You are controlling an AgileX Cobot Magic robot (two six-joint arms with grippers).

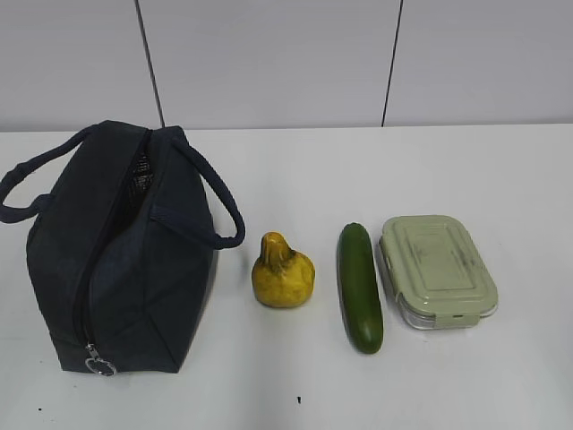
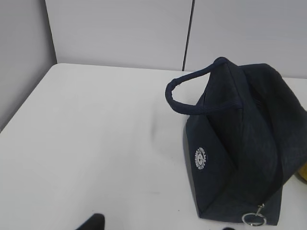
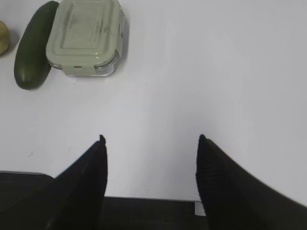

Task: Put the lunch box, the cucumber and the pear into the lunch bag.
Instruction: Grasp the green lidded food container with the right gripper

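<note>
The dark navy lunch bag (image 1: 125, 260) stands at the left, its top gaping a little near the far end, with the ring pull (image 1: 100, 363) at the near end. The yellow pear (image 1: 282, 271), the dark green cucumber (image 1: 359, 287) and the lunch box (image 1: 436, 269) with its sage-green lid lie in a row to its right. No gripper shows in the exterior view. My right gripper (image 3: 151, 139) is open and empty, well short of the lunch box (image 3: 86, 36) and cucumber (image 3: 32, 45). My left gripper (image 2: 160, 227) shows only its fingertips (image 2: 93, 223), wide apart, left of the bag (image 2: 244, 143).
The white table (image 1: 501, 179) ends at a grey panelled wall behind. In the left wrist view the table's left edge (image 2: 24, 103) runs along a grey side wall. The bag's two loop handles (image 1: 219, 202) stick out to either side.
</note>
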